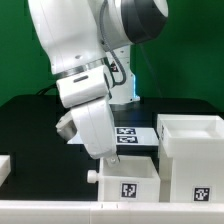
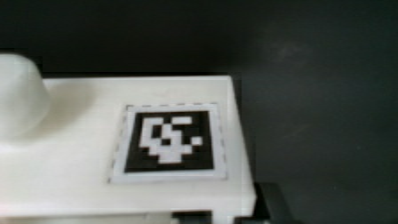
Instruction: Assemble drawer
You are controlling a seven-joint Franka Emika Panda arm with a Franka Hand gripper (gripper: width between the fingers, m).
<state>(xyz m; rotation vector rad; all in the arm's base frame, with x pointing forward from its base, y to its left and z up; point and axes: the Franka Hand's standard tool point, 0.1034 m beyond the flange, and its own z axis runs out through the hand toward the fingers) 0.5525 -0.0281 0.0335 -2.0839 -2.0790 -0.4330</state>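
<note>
A small white drawer tray [image 1: 125, 178] stands at the front middle of the black table, with a tag on its near face and a small knob [image 1: 92, 175] on its end toward the exterior view's left. The large white housing [image 1: 190, 150] stands just to its right, open at the top. My gripper [image 1: 97, 152] reaches down onto the tray's rear corner at the knob end. In the wrist view the tray [image 2: 71, 130] fills the lower left of the frame, with a tag [image 2: 169, 140] and the knob [image 2: 18, 95]. My gripper [image 2: 228, 212] has its dark fingertips [image 2: 270, 205] close together on a white strip of the tray.
The marker board [image 1: 128, 136] lies flat behind the tray. Another white part [image 1: 5, 166] sits at the exterior view's left edge. The robot's base stands at the back. A pale ledge runs along the table's front.
</note>
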